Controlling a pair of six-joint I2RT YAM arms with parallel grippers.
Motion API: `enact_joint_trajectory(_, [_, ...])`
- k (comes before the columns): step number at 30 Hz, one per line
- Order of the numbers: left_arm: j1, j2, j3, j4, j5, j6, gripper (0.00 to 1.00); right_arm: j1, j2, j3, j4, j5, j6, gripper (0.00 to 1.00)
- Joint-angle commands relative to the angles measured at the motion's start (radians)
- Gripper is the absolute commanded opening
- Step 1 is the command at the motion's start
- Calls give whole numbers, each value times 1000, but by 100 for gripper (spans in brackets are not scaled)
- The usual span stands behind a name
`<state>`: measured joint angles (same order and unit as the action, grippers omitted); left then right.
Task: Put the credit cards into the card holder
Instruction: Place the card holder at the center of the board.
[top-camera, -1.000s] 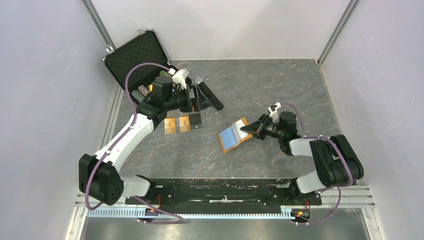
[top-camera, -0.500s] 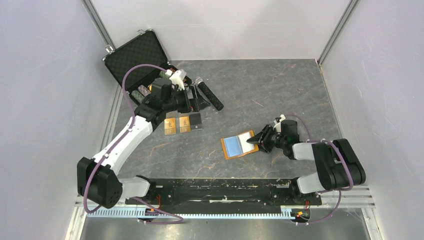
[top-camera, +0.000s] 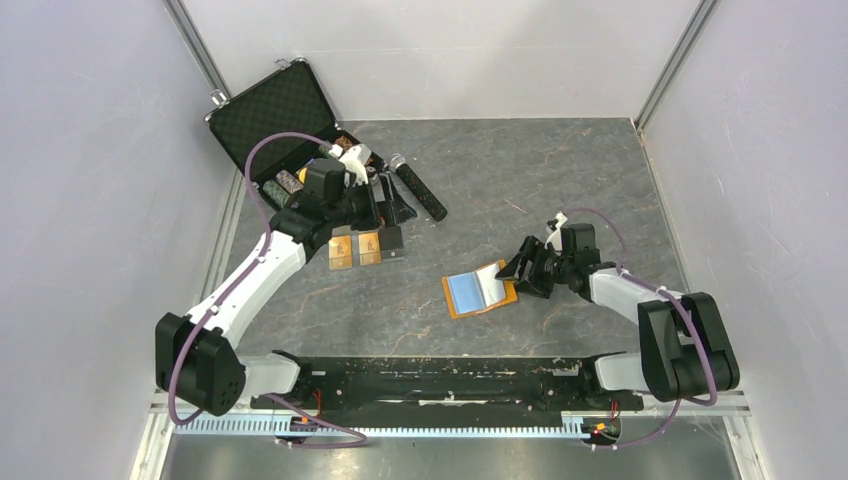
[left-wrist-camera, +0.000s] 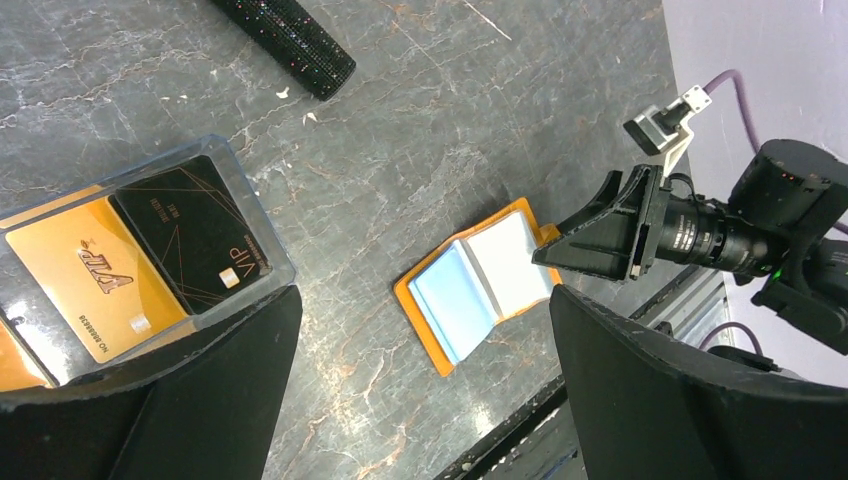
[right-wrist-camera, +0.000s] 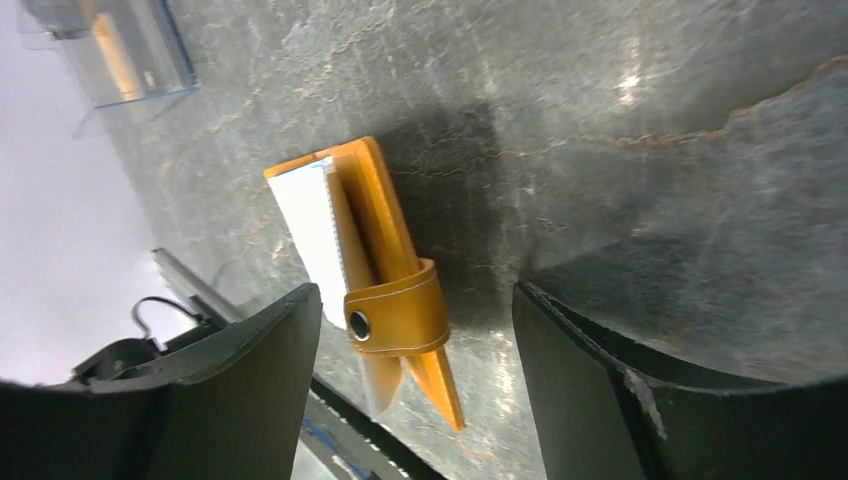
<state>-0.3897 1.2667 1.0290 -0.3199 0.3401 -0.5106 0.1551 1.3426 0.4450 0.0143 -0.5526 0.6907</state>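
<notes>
The card holder (top-camera: 480, 292) lies open on the table, orange outside, light blue lining up (left-wrist-camera: 470, 300). My right gripper (top-camera: 518, 270) is open at its right edge. The snap strap (right-wrist-camera: 400, 312) sits between the spread fingers, touching neither. The credit cards, two gold (top-camera: 355, 248) and one black (top-camera: 391, 238), lie left of centre. In the left wrist view a gold card (left-wrist-camera: 85, 290) and a black card (left-wrist-camera: 190, 235) rest in a clear tray. My left gripper (top-camera: 388, 208) hangs open above the cards, holding nothing.
An open black foam-lined case (top-camera: 280, 115) stands at the back left with rolls inside it. A black glittery cylinder (top-camera: 420, 192) lies behind the cards. The clear tray (right-wrist-camera: 130, 50) shows far off in the right wrist view. The black base rail (top-camera: 440, 375) runs along the near edge.
My right gripper brought the card holder down onto the table, then opened and let it go. The holder now lies flat. The left arm has shifted slightly toward the cards.
</notes>
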Motion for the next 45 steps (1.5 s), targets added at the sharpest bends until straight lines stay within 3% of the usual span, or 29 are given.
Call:
enact_joint_trajectory(1, [4, 23, 66, -8, 29, 51, 100, -4, 40, 42, -287, 218, -228, 67])
enact_joint_trajectory(4, [4, 43, 73, -1, 51, 51, 100, 3, 77, 76, -331, 212, -292, 60])
enact_joint_trajectory(9, [4, 91, 94, 9, 105, 37, 100, 53, 128, 136, -390, 240, -358, 57])
enact_joint_trajectory(16, [-19, 159, 106, -1, 146, 24, 100, 93, 212, 193, -481, 284, -414, 22])
enact_joint_trajectory(20, [-61, 184, 105, -19, 126, 30, 100, 101, 216, 202, -504, 258, -412, 11])
enact_joint_trajectory(28, [-185, 291, 122, -19, 123, 34, 93, 103, 197, 204, -516, 190, -360, 10])
enact_joint_trajectory(40, [-354, 530, 146, -11, 141, 63, 65, 103, 174, 172, -518, 170, -338, 11])
enact_joint_trajectory(45, [-396, 607, 182, -27, 118, 93, 63, 103, 154, 182, -524, 151, -329, 12])
